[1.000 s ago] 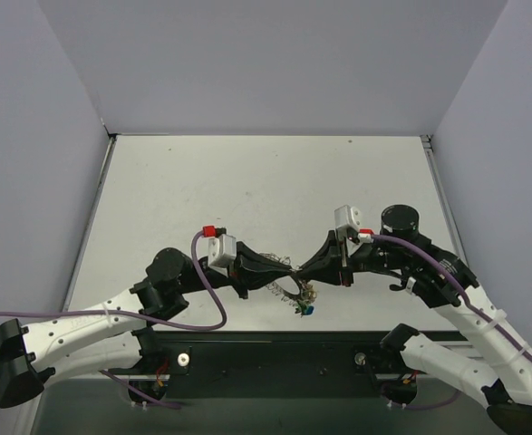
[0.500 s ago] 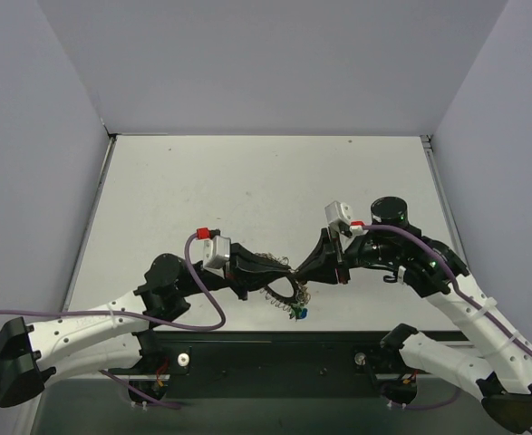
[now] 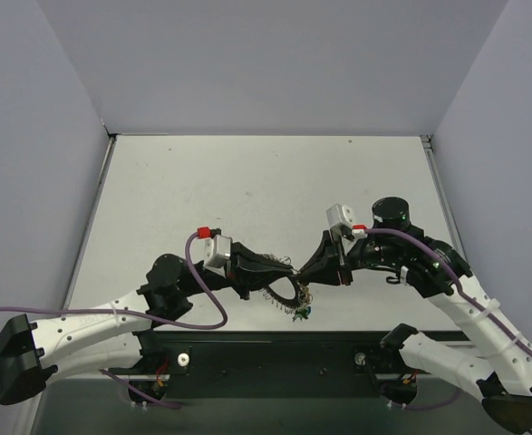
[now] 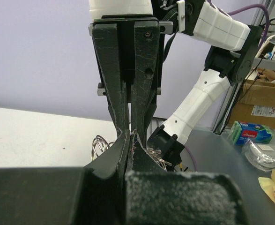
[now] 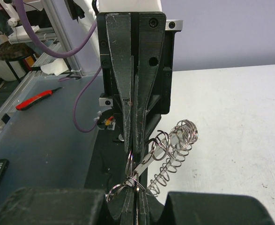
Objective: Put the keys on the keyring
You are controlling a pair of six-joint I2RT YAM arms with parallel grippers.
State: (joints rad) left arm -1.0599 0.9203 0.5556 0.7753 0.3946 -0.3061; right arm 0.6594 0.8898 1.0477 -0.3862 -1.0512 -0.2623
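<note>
Well above the table, my two grippers meet tip to tip in the top view. The left gripper [image 3: 290, 269] and the right gripper [image 3: 304, 272] are both shut on the keyring [image 3: 282, 294], whose silvery coiled band hangs beneath them. Small coloured keys [image 3: 302, 313] dangle at its lower end. In the right wrist view, the right gripper [image 5: 136, 176] pinches wire loops of the keyring [image 5: 174, 150], and the coil runs off to the right. In the left wrist view, the left gripper [image 4: 130, 136] is closed, with keyring loops [image 4: 100, 143] showing on both sides.
The white table [image 3: 247, 181] is walled by pale panels on three sides. A dark bench strip [image 3: 275, 349] carries the arm bases. Off the table lie a red-handled tool [image 5: 36, 99], a cardboard box [image 4: 263, 101] and a sponge pack [image 4: 249, 132].
Both grippers, still joined on the keyring, have barely moved. The hanging keys are in about the same place.
</note>
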